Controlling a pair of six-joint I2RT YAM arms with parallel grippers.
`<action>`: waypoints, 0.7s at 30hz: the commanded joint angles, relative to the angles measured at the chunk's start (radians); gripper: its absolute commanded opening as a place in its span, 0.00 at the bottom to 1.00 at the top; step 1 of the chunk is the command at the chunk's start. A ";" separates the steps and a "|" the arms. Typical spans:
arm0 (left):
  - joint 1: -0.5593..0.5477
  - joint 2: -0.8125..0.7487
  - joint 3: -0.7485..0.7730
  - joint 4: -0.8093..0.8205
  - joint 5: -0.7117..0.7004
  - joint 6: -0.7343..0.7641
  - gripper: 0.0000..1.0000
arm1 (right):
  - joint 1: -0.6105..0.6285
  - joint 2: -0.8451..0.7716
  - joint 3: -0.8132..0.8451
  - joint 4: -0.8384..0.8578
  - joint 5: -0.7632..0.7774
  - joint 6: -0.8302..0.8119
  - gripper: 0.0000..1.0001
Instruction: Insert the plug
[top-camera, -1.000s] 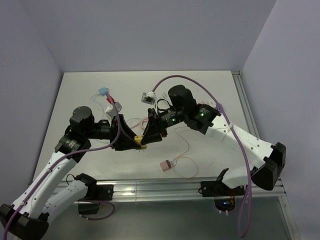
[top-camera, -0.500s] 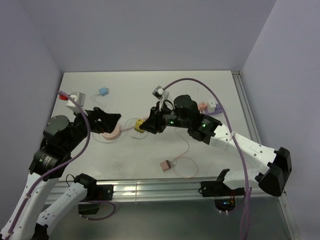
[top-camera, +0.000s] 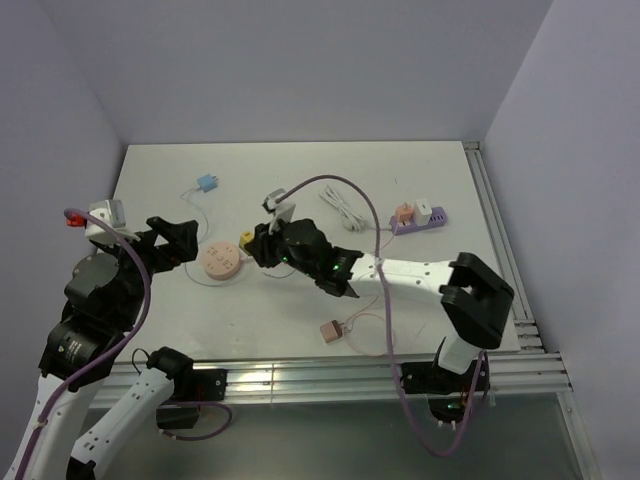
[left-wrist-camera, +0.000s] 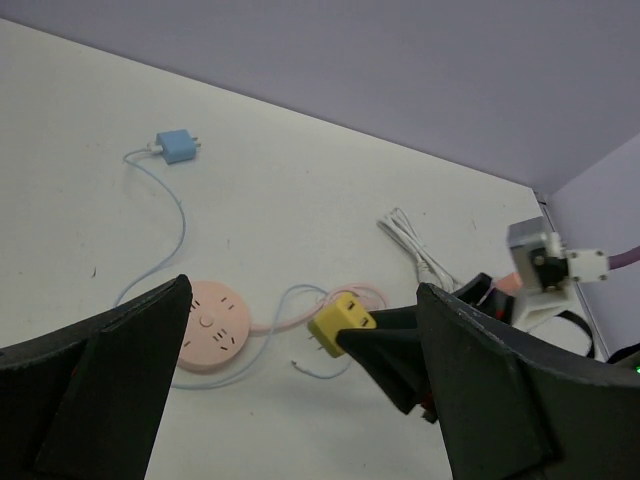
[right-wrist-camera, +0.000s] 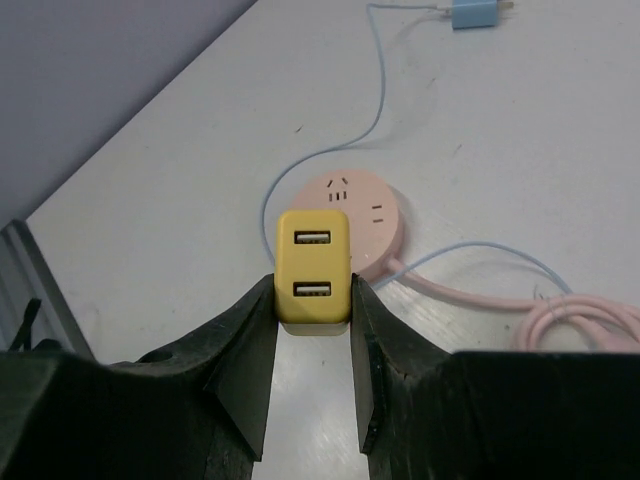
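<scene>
My right gripper (top-camera: 254, 245) is shut on the yellow two-port plug (top-camera: 246, 241), its fingers pressing both sides (right-wrist-camera: 313, 272). The plug hangs well above the table, beside the right edge of the round pink socket (top-camera: 220, 260); in the right wrist view that socket (right-wrist-camera: 355, 215) lies just beyond the plug. In the left wrist view the plug (left-wrist-camera: 341, 323) points its prongs down-left towards the socket (left-wrist-camera: 207, 325). My left gripper (top-camera: 175, 243) stands wide open and empty to the left of the socket, its jaws framing the scene (left-wrist-camera: 305, 290).
A blue plug (top-camera: 207, 183) with a thin blue cable lies behind the socket. A coiled white cable (top-camera: 345, 208) and a purple power strip (top-camera: 420, 216) with adapters sit at the back right. A small pink plug (top-camera: 331, 331) lies near the front edge.
My left gripper has let go of the yellow plug, opened wide and pulled back to the left. My right arm has carried the plug leftwards to the pink socket.
</scene>
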 joint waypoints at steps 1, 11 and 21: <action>0.001 -0.010 -0.017 0.001 -0.009 0.008 1.00 | 0.050 0.080 0.109 0.153 0.121 -0.073 0.00; 0.001 -0.050 -0.063 0.036 0.022 -0.034 0.99 | 0.082 0.343 0.276 0.190 0.178 -0.134 0.00; 0.001 -0.073 -0.081 0.049 0.028 -0.029 0.99 | 0.054 0.502 0.416 0.163 0.121 -0.159 0.00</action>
